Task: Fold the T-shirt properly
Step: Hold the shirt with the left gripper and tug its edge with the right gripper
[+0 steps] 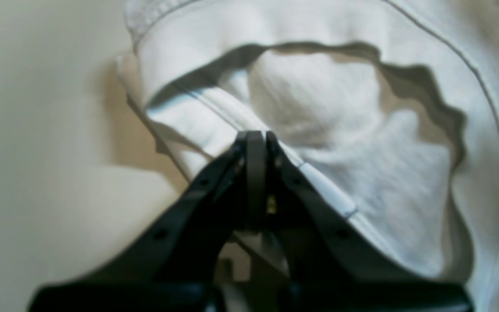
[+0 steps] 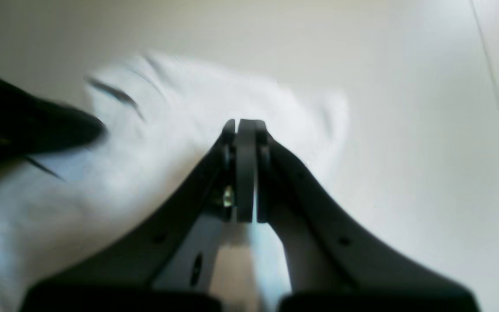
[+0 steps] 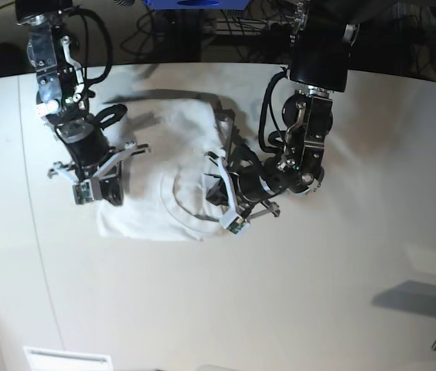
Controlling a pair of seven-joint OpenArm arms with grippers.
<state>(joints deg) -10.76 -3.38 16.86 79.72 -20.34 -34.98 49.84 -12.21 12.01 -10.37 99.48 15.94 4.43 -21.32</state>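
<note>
A: Where is the T-shirt [image 3: 168,182]?

B: In the base view it lies bunched on the pale surface [image 3: 318,294], between the 2 arms, with its curved collar seam facing the camera.

A: What does the left wrist view add?

B: Detail the base view lacks: a ribbed hem at the top, a long curved seam on the right, deep folds with dark shadows, and a thick folded edge running diagonally under the left gripper [image 1: 256,134]. Its fingers [image 1: 275,149] are pressed together at the tips. That edge passes right by them, but whether any cloth is pinched there is hard to make out.

A: And the right one?

B: The right gripper [image 2: 245,123] has its fingers [image 2: 228,134] closed too, tips together above the blurred white T-shirt [image 2: 180,130]. I cannot tell if they hold fabric. A dark shape cuts in at the left edge of that view, too blurred to name.

A: Anything only the base view gives?

B: Both arms at once: the right gripper [image 3: 94,185] sits at the shirt's left edge, the left gripper [image 3: 229,193] at its right side. Cables lie along the dark background at the top, and a dark object is cut off at the bottom right corner.
</note>
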